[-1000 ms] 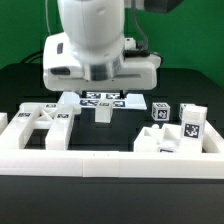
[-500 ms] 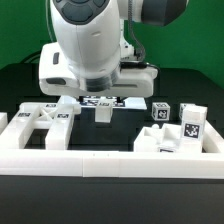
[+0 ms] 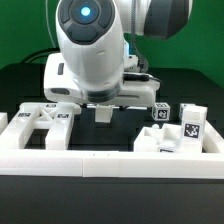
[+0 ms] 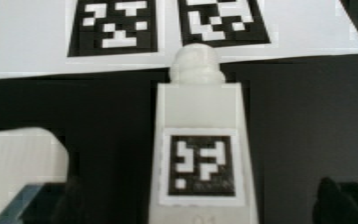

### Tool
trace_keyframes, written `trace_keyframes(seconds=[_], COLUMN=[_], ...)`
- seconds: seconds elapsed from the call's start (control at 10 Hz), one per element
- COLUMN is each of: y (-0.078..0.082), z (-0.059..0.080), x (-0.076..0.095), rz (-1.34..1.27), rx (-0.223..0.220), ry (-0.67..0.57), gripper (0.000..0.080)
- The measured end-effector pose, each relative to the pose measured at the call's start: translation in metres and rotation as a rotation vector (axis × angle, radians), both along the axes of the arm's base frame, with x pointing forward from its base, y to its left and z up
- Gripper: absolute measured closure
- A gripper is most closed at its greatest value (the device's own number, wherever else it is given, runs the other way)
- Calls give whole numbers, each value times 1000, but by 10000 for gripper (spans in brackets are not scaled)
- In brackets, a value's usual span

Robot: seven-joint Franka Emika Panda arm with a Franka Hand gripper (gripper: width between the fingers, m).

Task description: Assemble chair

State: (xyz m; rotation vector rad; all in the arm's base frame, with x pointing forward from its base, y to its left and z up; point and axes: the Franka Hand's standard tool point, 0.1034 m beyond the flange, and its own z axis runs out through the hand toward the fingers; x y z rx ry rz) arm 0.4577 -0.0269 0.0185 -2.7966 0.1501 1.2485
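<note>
Gripper [image 4: 190, 203]: jaws apart, bar [image 4: 201, 140] between them. Probably light, stiff, slick plastic; pinch its long sides.

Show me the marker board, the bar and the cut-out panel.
marker board [image 4: 169, 25], wrist view, white strip between tags.
bar [image 4: 201, 158], wrist view, its tag.
panel [image 3: 40, 123], exterior view, middle strut.

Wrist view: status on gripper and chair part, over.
Gripper open, straddling the bar, no contact seen. Bar's tag faces the camera, peg end toward the marker board. Nothing in the way.
</note>
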Motion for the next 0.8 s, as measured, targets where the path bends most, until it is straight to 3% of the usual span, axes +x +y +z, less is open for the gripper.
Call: trace_keyframes(seconds=[0.2,0.5,0.8], y=[0,0,3], z=[2,6,3], x=[2,-7,6], rz=[36,30,35], rx=[40,41,30], ry=[-13,95,111], gripper=[150,150,150])
